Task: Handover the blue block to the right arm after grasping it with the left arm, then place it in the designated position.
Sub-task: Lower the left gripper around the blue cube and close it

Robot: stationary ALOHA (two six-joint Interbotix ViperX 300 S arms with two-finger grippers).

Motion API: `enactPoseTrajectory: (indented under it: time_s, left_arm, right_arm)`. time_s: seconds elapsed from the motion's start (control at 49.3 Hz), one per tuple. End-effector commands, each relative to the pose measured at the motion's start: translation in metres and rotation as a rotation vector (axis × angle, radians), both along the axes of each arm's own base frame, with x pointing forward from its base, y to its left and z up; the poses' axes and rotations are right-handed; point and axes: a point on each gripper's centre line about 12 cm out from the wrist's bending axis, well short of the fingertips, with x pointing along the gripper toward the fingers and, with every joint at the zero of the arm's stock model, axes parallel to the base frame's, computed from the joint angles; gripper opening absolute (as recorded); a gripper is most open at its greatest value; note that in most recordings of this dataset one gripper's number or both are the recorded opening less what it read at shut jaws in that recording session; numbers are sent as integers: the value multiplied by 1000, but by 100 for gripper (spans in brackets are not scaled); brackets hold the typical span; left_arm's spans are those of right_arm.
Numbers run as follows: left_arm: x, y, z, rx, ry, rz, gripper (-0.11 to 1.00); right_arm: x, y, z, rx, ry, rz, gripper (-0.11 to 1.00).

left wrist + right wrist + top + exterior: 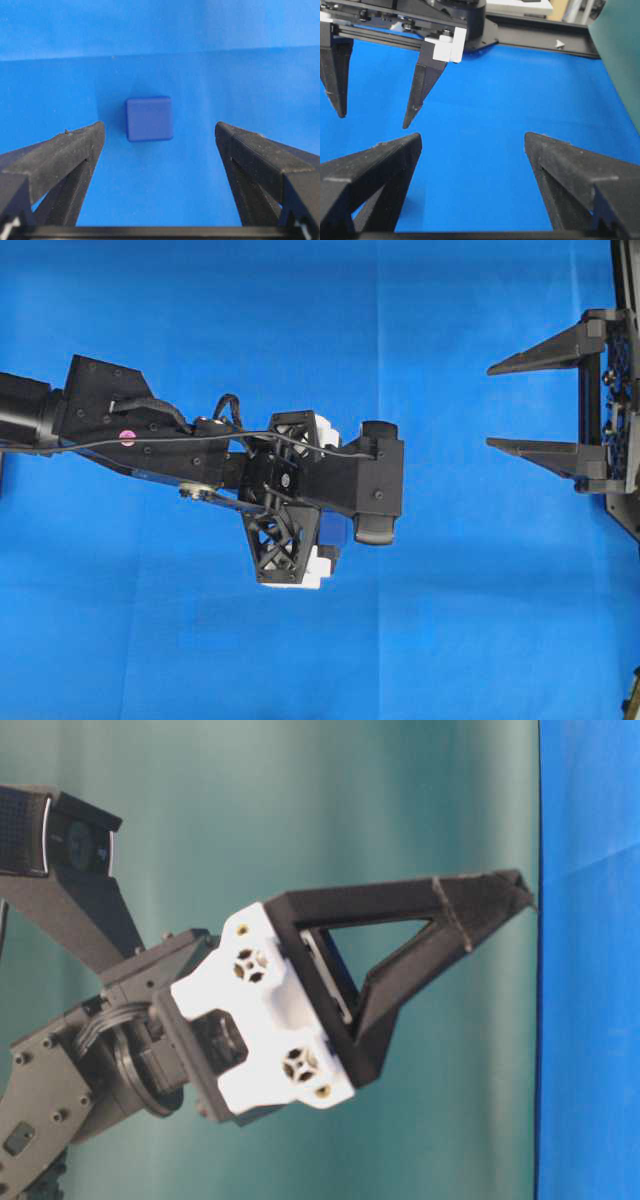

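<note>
Left gripper spread wide, block lying free between its fingertips on the cloth. Right gripper also spread, empty, well apart across bare cloth.

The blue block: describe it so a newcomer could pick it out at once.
Start from the bright blue cloth covering the table. In the left wrist view, look between the open left gripper's two black fingers; the blue block lies flat there, untouched. It is a small, round-edged cube, darker than the cloth.

blue block | bare cloth all round | seemingly nothing blocks spread fingers
</note>
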Motion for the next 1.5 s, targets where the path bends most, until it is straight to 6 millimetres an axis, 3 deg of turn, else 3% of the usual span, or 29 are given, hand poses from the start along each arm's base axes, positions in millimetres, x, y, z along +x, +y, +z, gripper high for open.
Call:
enactPoseTrajectory:
  time_s: [0.0,0.709,1.48]
  left_arm:
    - [2,-1,18,-4,-46,-3,93]
    - [4,-2,11,-5,-35,-1,93]
    - [12,-3,-76,-38,-54,38,93]
  right_arm:
    - [3,-1,12,2,-28,-2,98]
    - [3,-1,12,2,-28,-2,98]
    - [8,-1,3,3,3,-2,98]
